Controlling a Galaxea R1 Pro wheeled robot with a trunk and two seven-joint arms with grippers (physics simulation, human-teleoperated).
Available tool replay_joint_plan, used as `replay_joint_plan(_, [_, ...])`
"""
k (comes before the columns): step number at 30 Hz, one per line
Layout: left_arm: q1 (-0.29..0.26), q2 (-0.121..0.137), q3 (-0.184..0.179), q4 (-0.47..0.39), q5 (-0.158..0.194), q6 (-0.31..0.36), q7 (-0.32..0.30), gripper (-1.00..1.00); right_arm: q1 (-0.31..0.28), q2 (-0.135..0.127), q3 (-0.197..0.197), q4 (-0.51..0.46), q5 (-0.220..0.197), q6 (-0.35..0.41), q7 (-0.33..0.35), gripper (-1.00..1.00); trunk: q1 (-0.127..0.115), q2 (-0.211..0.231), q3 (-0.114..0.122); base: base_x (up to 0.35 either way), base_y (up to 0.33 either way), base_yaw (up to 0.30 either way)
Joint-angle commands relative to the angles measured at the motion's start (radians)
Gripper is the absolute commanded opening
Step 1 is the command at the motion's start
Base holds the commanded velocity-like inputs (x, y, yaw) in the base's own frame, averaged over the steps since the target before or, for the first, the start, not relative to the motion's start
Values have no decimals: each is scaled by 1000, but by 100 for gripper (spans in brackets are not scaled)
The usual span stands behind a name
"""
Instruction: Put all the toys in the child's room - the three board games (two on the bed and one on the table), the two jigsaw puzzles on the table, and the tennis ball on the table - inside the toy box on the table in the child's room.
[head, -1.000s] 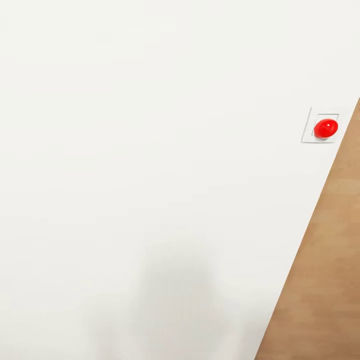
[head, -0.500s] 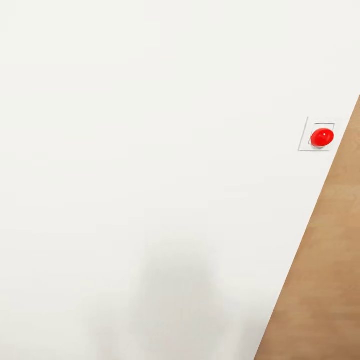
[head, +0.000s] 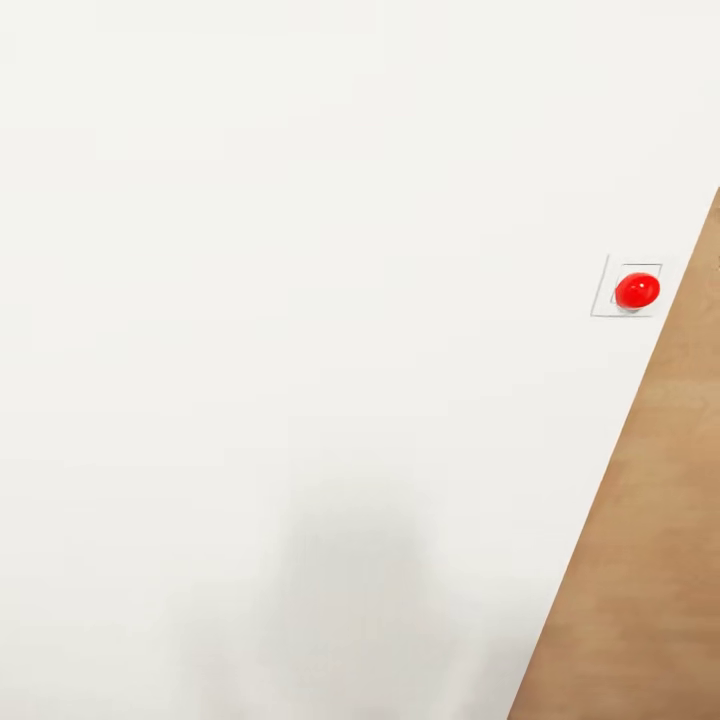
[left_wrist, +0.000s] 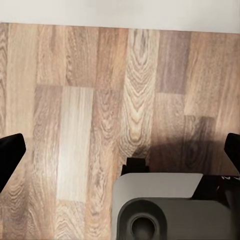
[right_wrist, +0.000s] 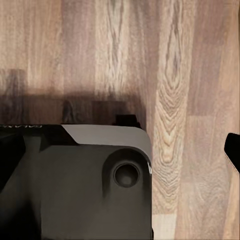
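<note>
We face a white wall (head: 300, 300) with a red button (head: 637, 290); wood floor (left_wrist: 100, 100) lies below. Both grippers' fingertips (left_wrist: 10, 155) stand wide apart, released.

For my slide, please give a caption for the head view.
White wall with a red button on a plate, beside a wooden surface.

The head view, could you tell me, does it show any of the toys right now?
No, it shows a white wall with a red button on a plate and a strip of wooden surface.
</note>
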Motion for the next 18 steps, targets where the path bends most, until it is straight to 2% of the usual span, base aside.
replay_joint_plan(1, [-1, 0, 0, 1, 0, -2, 1, 100, 0, 1, 1, 0, 1, -14, -2, 100, -4, 6, 2, 0, 0, 0])
replay_joint_plan(7, [-1, 4, 0, 2, 2, -2, -13, 100, 1, 7, 2, 2, 1, -106, 1, 100, -27, 48, 21, 0, 0, 0])
replay_joint_plan(11, [-1, 5, 1, 2, 3, -2, -43, 100, 3, 27, 2, 4, 1, -133, -3, 100, -42, 76, 33, 0, 0, 28])
replay_joint_plan(18, [-1, 2, 0, 2, 0, 0, -79, 100, 3, 39, 2, 8, 2, -141, -5, 100, -69, 125, 55, 0, 0, 218])
